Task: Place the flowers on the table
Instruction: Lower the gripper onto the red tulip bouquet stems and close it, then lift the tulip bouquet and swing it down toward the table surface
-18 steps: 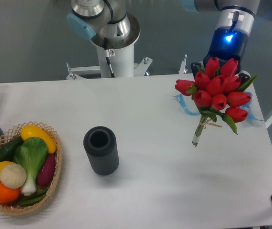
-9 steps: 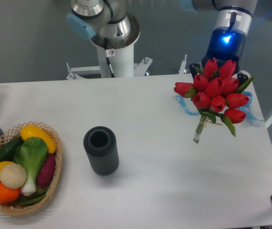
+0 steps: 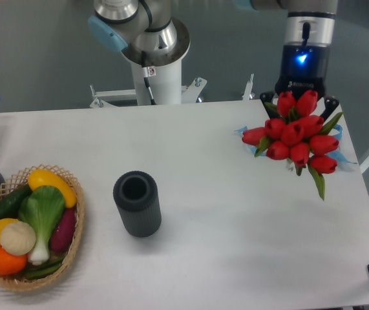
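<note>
1. Offering free white surface, the table [image 3: 236, 245] has room for the bunch in front.
2. The flowers [image 3: 295, 135] hang over its far right part, blooms toward the camera.
3. The gripper [image 3: 298, 100] is behind them; the jaws are probably pinching the stems, but this is hidden.

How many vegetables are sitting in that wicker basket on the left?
8 that I can make out in the wicker basket: a yellow pepper at the top, a cucumber, a bok choy, a purple one, a yellow one, a white garlic, an orange one and a long green one at the bottom. Others may lie hidden underneath.
</note>
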Available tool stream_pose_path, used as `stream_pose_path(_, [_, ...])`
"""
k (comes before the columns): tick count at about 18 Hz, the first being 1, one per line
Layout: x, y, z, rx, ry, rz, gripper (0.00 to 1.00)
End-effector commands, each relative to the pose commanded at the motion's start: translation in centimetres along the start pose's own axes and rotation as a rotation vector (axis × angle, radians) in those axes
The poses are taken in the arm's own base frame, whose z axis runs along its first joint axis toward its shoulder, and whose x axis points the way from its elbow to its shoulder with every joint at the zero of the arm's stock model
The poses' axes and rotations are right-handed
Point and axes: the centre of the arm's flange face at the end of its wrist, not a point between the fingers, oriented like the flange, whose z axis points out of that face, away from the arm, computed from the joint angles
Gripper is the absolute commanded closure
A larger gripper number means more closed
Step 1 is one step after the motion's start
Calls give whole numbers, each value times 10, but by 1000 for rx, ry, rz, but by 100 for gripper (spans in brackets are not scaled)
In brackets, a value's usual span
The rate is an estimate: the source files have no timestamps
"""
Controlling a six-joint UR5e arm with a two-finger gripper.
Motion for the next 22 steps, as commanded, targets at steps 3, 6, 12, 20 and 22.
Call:
stream_pose_path(3, [12,3,9,-171,-6,97,75])
stream_pose_path(6, [29,-3,21,-318,-25,173,75])
stream_pose_path(12, [74,-7,111,-522,69,330,74])
stream_pose_path(20, [104,-20,230,-627,177,424,74])
stream_pose_path(22, [105,-19,251,-631,196,429,74])
